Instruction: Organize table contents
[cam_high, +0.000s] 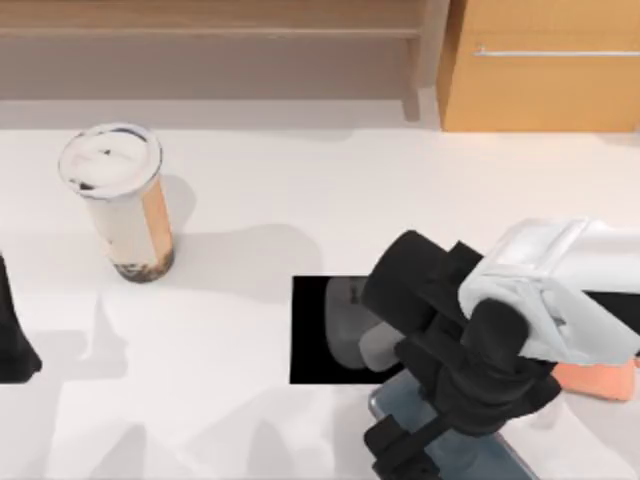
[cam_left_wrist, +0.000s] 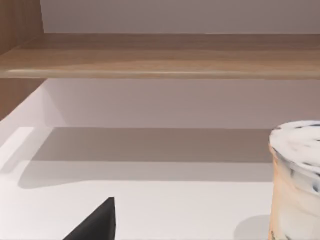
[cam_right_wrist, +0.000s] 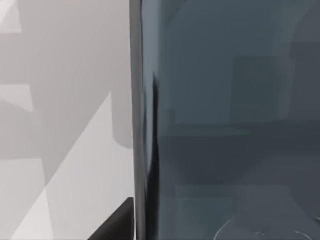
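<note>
The right gripper (cam_high: 405, 445) is at the phone (cam_high: 455, 440) at lower right of the frame, and whether its fingers are closed on the phone's long edges is impossible to tell.

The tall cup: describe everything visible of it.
The tall cup is clear, holding a milky-brown drink with dark pearls settled at its base and a white sealed top. It stands upright on the white table, toward the top view's left side, casting a shadow rightward. Nothing touches it. Its rim shows in the left wrist view.
</note>
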